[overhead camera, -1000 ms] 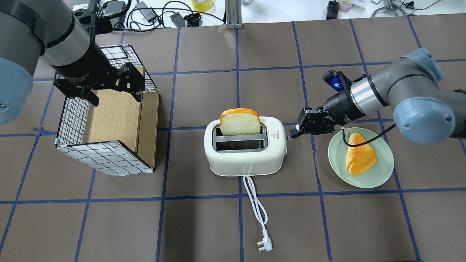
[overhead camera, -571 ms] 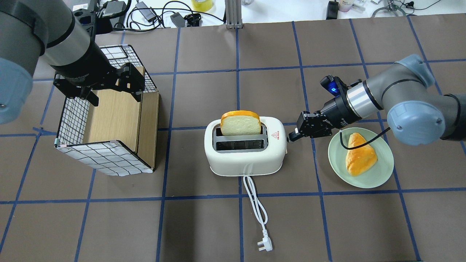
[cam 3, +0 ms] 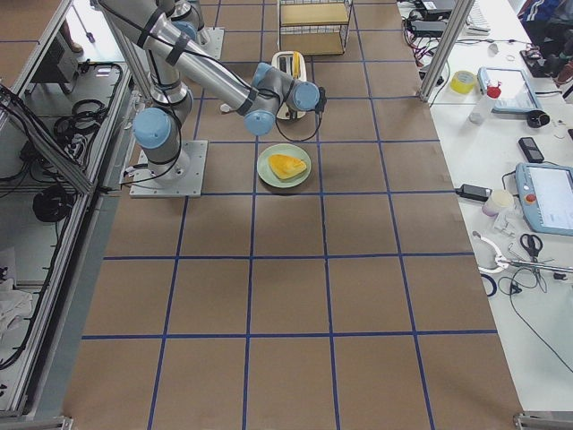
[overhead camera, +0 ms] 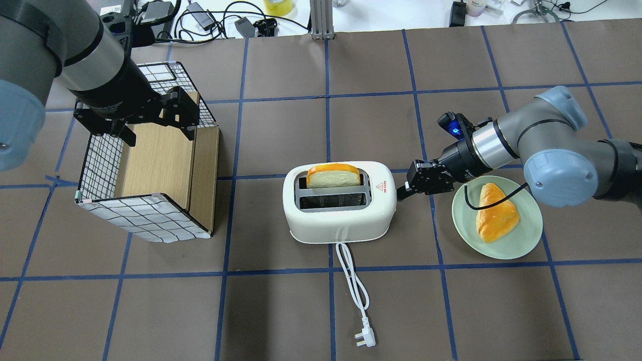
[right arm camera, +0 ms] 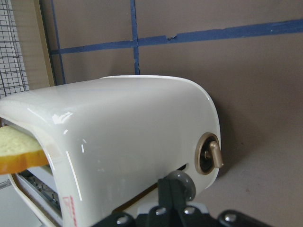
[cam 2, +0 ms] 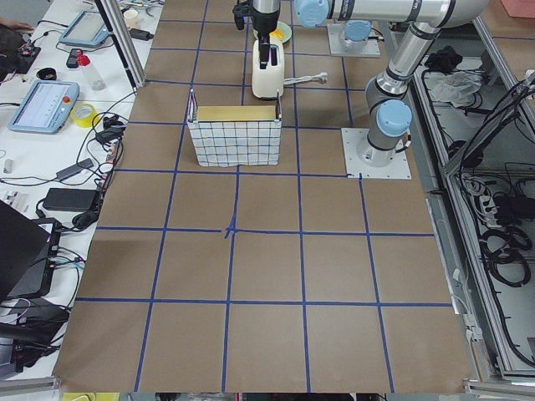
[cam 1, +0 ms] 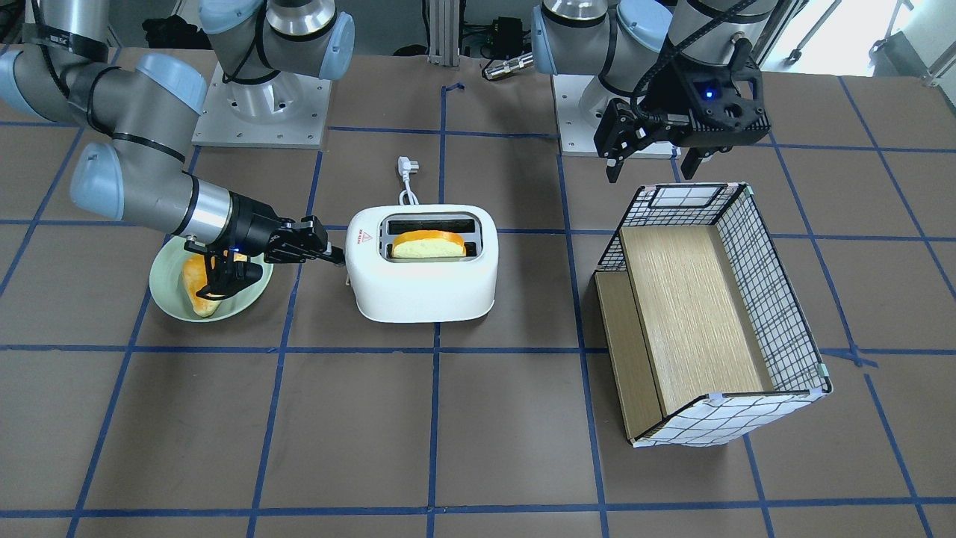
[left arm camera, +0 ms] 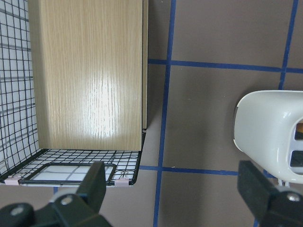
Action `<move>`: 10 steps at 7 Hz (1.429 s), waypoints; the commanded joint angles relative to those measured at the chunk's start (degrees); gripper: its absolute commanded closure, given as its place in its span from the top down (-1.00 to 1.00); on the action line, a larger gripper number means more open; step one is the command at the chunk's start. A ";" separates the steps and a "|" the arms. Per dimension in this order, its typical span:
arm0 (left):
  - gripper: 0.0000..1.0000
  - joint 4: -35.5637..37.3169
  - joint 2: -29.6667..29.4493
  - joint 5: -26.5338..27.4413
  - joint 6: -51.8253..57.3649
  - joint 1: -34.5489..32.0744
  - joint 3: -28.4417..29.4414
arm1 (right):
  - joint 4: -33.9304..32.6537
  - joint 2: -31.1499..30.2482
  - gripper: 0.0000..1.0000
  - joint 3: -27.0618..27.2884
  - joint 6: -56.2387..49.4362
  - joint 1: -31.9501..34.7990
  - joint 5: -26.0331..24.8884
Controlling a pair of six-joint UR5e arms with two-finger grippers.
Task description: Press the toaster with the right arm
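Observation:
The white toaster (overhead camera: 337,215) stands mid-table, with a bread slice (overhead camera: 333,175) sunk low in its far slot. My right gripper (overhead camera: 399,192) is shut, its tips against the toaster's right end at the side lever. In the right wrist view the shut fingertips (right arm camera: 176,201) sit on the grey lever knob (right arm camera: 178,183), below the toaster (right arm camera: 132,127) and beside a brass dial (right arm camera: 208,155). In the front-facing view the right gripper (cam 1: 340,261) touches the toaster (cam 1: 422,288). My left gripper (overhead camera: 158,131) is open and empty above the basket; it also shows open in the left wrist view (left arm camera: 175,189).
A wire-and-wood basket (overhead camera: 140,220) lies on its side at the left. A green plate (overhead camera: 521,245) with a bread piece (overhead camera: 496,213) sits under my right wrist. The toaster's cord and plug (overhead camera: 365,338) trail toward the near edge.
My right gripper has moved down and closer against the toaster's end. The bread slice has sunk from standing tall out of the slot to low inside it. The left arm has not moved.

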 commanded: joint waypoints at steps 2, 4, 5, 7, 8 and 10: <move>1.00 0.00 0.00 0.00 0.00 0.00 0.00 | -1.07 0.12 -1.00 0.68 -0.01 0.00 -0.07; 1.00 0.00 0.00 0.00 0.00 0.00 0.00 | -0.72 -1.46 -1.00 -0.98 4.62 0.09 -1.99; 1.00 0.00 0.00 0.00 0.00 0.00 0.00 | 0.06 -3.64 -1.00 -4.30 9.61 0.44 -5.66; 1.00 0.00 0.00 0.00 0.00 0.00 0.00 | 9.07 -7.25 -1.00 -12.55 13.87 1.14 -13.23; 1.00 0.00 0.00 0.00 0.00 0.00 0.00 | 13.82 -7.88 -1.00 -18.16 16.06 1.40 -18.22; 1.00 0.00 0.00 0.00 0.00 0.00 0.00 | 22.63 -6.92 -1.00 -32.65 20.62 7.08 -32.52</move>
